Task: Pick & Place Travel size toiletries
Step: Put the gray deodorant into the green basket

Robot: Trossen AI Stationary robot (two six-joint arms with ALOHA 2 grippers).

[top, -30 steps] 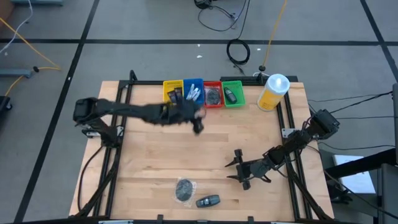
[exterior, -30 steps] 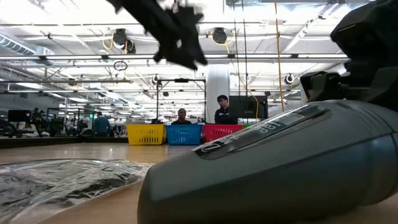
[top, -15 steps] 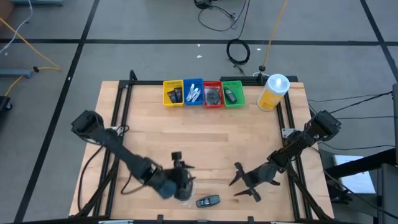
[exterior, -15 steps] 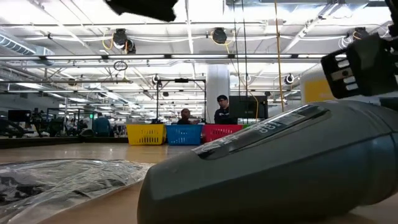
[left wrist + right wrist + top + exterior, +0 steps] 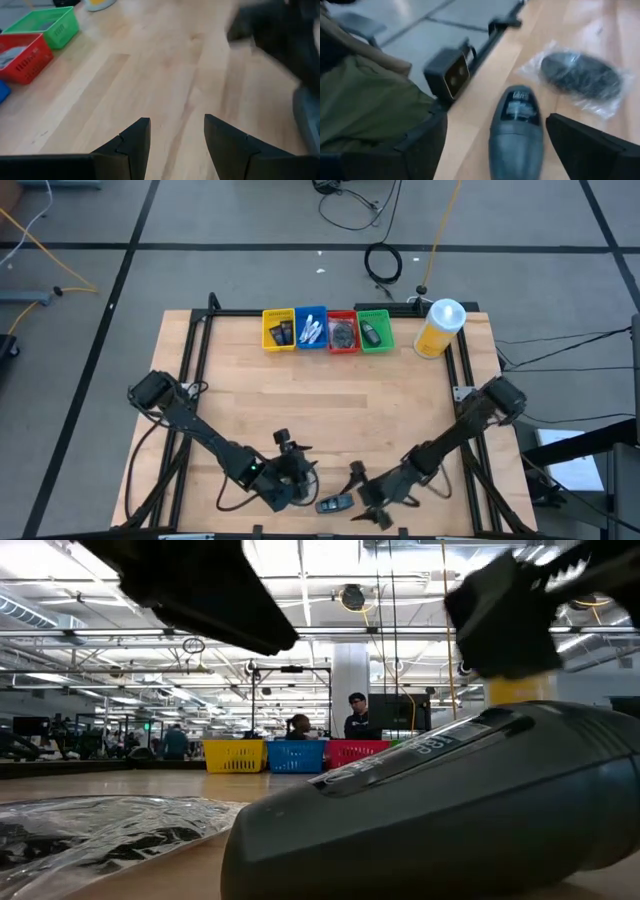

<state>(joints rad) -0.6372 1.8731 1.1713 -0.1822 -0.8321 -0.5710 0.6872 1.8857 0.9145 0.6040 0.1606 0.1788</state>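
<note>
High view straight down; low view at tabletop height — both show dark bottle (image 5: 335,503) (image 5: 440,810).

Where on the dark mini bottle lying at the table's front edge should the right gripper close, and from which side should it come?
Grip the dark mini bottle across its narrower middle, coming from the right at a low slant. It lies flat on the table, long and rounded, so its two long sides are free. The right gripper, open, already straddles it. The wrapped grey disc lies apart, beyond it.

Beyond my wooden table (image 5: 330,410) lies grey floor (image 5: 250,240) with coiled cables (image 5: 382,262); ceiling lights (image 5: 352,597) hang above it.
</note>
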